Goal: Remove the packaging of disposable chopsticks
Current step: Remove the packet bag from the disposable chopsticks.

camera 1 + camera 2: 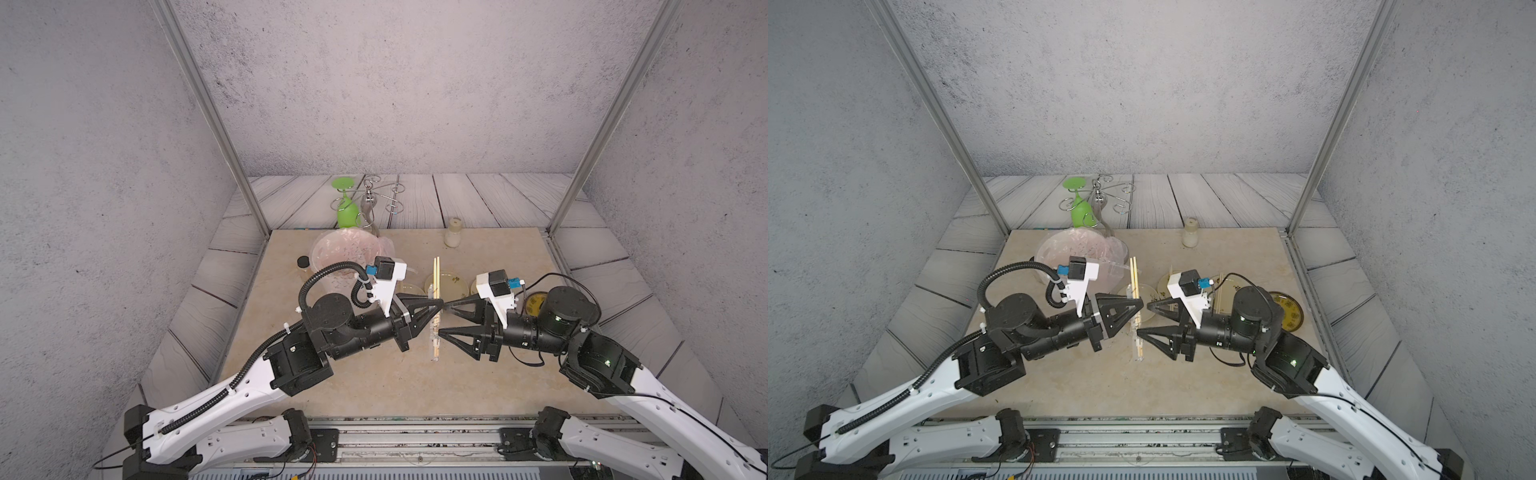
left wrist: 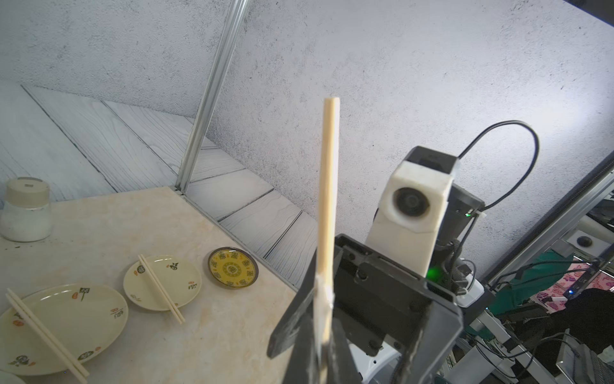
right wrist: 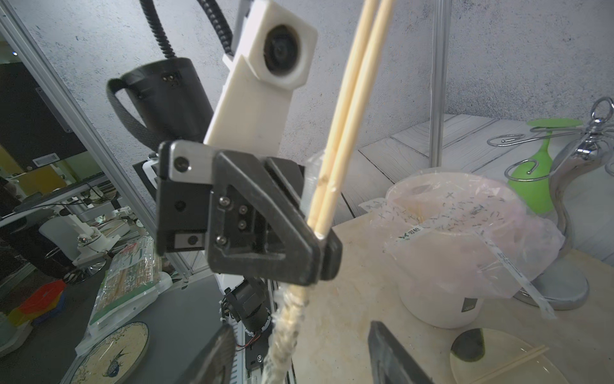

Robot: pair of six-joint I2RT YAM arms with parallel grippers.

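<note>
Sitting on the table [image 1: 374, 386] behind the arms are one lined bin [image 1: 349, 249], one green goblet [image 1: 347, 212] on a wire rack [image 1: 370, 199], one jar [image 1: 453, 232], three pale plates [image 2: 99, 299] each carrying a loose pair [image 2: 161, 289], and one yellow dish [image 2: 232, 267]. The left claw [image 1: 438, 305] is clenching the chopsticks [image 1: 436, 270] in mid-air, nearly upright, bare ends up. The wrapper [image 3: 289, 319] is hanging crumpled at their lower end. The right claw [image 1: 444, 319] is gaping just beside them.

A clear sleeve [image 3: 413, 233] draped over the lined bin [image 3: 432, 309] carries small black print, apparently "双枪" (the remaining print is too small to read).
</note>
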